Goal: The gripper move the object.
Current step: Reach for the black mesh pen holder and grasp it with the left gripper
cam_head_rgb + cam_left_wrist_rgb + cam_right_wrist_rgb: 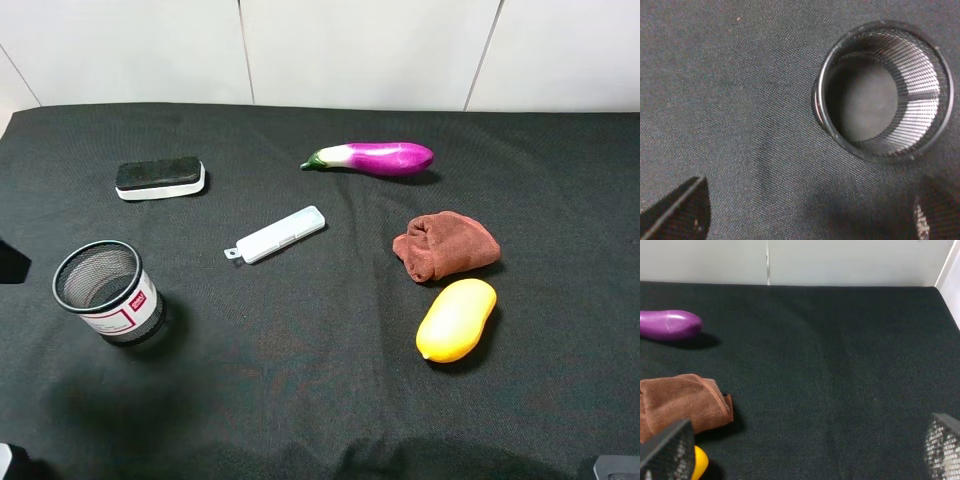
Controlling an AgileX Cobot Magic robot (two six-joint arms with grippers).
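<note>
At far left of the black cloth [330,390], the cup [108,293] stands upright, mouth open, label facing front. Left gripper [805,215]: jaws spread wide, nothing between them. It hangs over bare cloth just beside the cup, not touching it. Behind the cup, well apart, an eraser [160,178] lies flat. Near centre, a white case [277,234] lies aslant. Farther back, an eggplant [375,157] lies on its side. Right of centre sits a bunched brown rag [446,245], with a mango [457,319] just in front; contact between them cannot be told. Right gripper [805,450]: jaws wide, empty, near the rag and mango.
</note>
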